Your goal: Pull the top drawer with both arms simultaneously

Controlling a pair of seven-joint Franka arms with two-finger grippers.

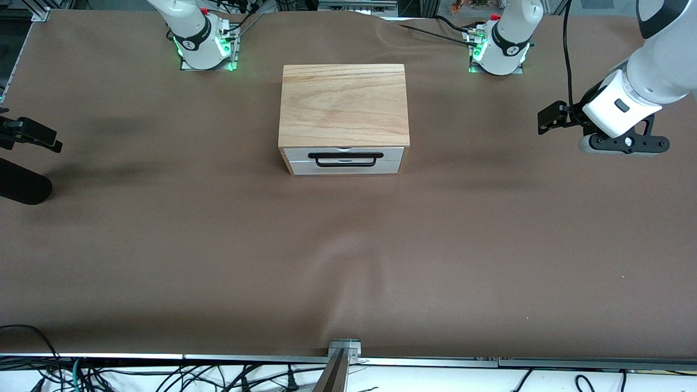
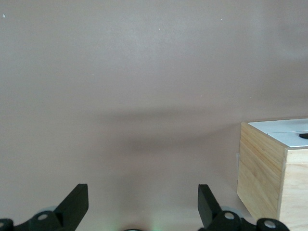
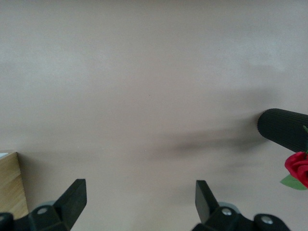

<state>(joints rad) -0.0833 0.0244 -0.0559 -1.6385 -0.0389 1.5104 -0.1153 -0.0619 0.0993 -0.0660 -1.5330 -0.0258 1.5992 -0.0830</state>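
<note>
The oak box (image 1: 344, 103) stands mid-table between the arm bases. Its top drawer (image 1: 345, 153) is closed, white front flush with the box, wide black wire handle (image 1: 345, 158) facing the front camera. My left gripper (image 1: 623, 146) hangs over the cloth toward the left arm's end, well apart from the box. In the left wrist view it (image 2: 143, 195) is open and empty, with the box's side (image 2: 262, 178) and white front (image 2: 288, 132) in sight. My right gripper (image 3: 139, 190) is open and empty over the cloth at the right arm's end; only a black part (image 1: 30, 133) shows in front.
A brown cloth (image 1: 348, 261) covers the table. A black ribbed cylinder (image 3: 284, 130) with a red rose (image 3: 298, 166) beside it lies near my right gripper; the cylinder also shows in the front view (image 1: 22, 188). The lower white drawer front (image 1: 345, 167) sits under the top one.
</note>
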